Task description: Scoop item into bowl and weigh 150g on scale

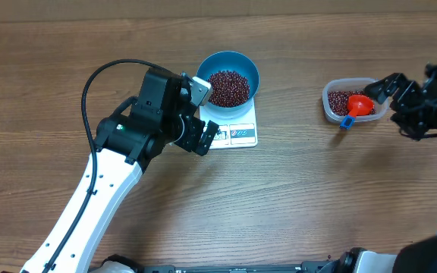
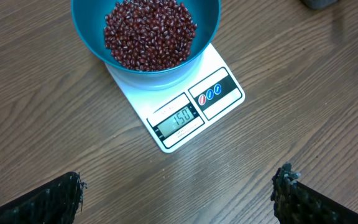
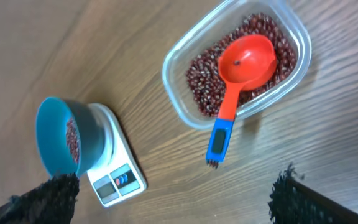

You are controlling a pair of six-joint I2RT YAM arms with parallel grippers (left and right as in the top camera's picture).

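On the wooden desk (image 1: 294,205), the left gripper (image 2: 176,196) hovers with its jaws spread wide and empty just beside the front of the white kitchen scale (image 2: 219,93), whose display reads 150. The blue bowl (image 2: 82,25) sits on the scale, holding a heap of dark red-brown beans (image 2: 149,32). Well to the right, a clear plastic tub (image 3: 173,81) holds more beans and a red scoop (image 3: 247,59) with a blue handle tip, and the right gripper (image 3: 173,186) hangs near it, jaws spread and empty.

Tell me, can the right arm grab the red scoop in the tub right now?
Probably yes. The right gripper hangs open close by the tub, and the scoop lies on the beans with its handle poking out over the side. Nothing sits between them.
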